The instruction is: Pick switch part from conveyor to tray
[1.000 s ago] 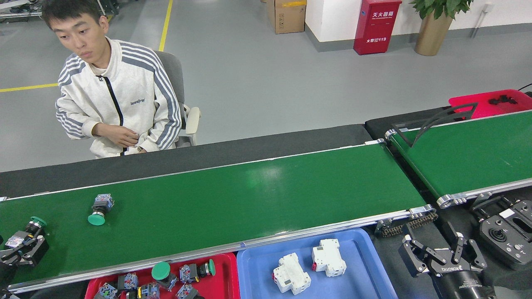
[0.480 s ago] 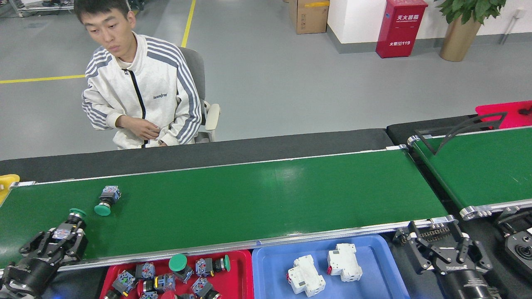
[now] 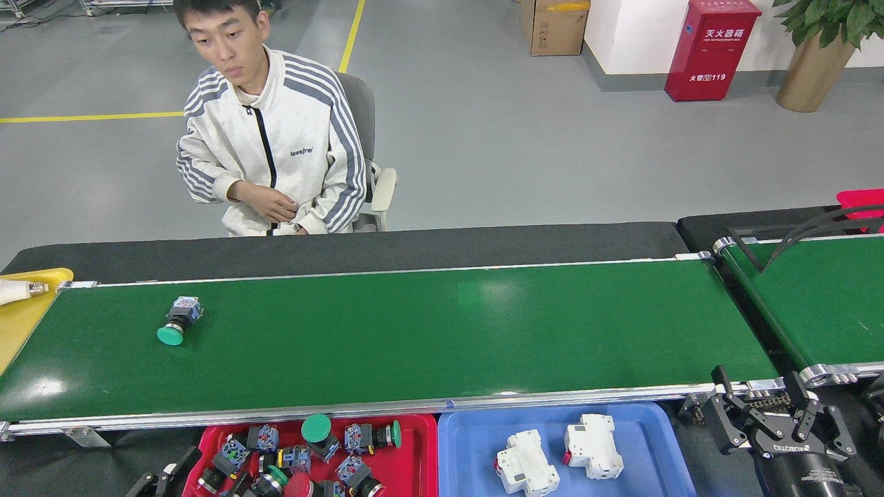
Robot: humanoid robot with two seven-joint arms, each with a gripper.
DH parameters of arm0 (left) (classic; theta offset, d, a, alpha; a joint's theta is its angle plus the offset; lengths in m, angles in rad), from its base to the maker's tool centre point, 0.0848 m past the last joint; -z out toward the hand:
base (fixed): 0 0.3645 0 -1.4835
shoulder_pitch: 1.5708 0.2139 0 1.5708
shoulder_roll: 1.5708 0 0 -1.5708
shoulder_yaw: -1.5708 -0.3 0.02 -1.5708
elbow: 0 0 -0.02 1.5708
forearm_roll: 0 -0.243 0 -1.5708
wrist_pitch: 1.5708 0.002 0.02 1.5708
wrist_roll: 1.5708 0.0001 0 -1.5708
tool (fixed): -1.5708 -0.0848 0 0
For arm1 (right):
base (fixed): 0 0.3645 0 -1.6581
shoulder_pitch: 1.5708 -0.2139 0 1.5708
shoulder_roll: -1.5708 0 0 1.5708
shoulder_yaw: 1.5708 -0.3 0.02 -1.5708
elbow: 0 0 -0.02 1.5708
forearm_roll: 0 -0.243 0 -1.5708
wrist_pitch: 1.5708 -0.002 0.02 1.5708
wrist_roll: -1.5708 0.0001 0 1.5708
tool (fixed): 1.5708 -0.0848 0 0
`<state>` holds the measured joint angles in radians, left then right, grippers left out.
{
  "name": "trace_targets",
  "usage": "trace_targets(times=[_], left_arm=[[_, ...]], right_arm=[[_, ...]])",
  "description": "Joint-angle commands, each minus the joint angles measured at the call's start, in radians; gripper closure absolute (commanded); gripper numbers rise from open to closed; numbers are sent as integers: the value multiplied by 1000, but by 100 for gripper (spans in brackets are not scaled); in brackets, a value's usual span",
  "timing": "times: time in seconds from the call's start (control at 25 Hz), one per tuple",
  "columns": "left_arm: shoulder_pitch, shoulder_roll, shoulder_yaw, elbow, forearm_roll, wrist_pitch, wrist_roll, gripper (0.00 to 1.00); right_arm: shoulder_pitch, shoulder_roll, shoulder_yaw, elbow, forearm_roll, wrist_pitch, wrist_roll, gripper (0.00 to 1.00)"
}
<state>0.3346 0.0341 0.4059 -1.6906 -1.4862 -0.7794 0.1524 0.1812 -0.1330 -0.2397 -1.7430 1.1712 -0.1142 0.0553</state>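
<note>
One switch part (image 3: 178, 322), with a green button head and a blue-black body, lies on its side at the left of the conveyor (image 3: 414, 331). In front of the belt a red tray (image 3: 411, 469) holds several similar switch parts. Only two dark finger pieces of my left gripper (image 3: 164, 476) show at the bottom edge, beside the red tray's left end. Their grip is hidden. My right gripper (image 3: 773, 422) hangs open off the belt's front right corner, with nothing between its fingers.
A blue tray (image 3: 469, 435) with two white breakers stands right of the red one. A second green belt (image 3: 822, 297) runs at the right. A yellow tray (image 3: 21, 314) sits at the left end. A person (image 3: 276, 145) sits behind the belt.
My view has swung left. The left gripper, shut on a green switch part at the belt's left end earlier, has moved to the red tray's left end and is mostly out of view.
</note>
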Motion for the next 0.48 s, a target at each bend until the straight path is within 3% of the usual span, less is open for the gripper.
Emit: trace_targets(times=[0.0,0.16,0.2,0.24,0.32,0.44], left_arm=[[-11,-5,31,-12,0,-6,4,0],[-55,-13,88,3,0,-5,3,0],[-69,0,90,22,-2,115,3,0],[-75,24,93,55,-2,169,3,0],[-77,75,111,111,7,161,1,0],[-86,101,120,154,10,157,-1,0]], right_arm=[[8,1,-3,-16,1,-5,-11,0],[14,6,-4,-15,1,-4,-6,0],[20,4,-4,-15,1,-5,-6,0],[29,4,-4,-16,1,-5,-8,0],[40,6,-6,-16,1,-5,-9,0],[52,7,-6,-18,1,-8,-9,0]])
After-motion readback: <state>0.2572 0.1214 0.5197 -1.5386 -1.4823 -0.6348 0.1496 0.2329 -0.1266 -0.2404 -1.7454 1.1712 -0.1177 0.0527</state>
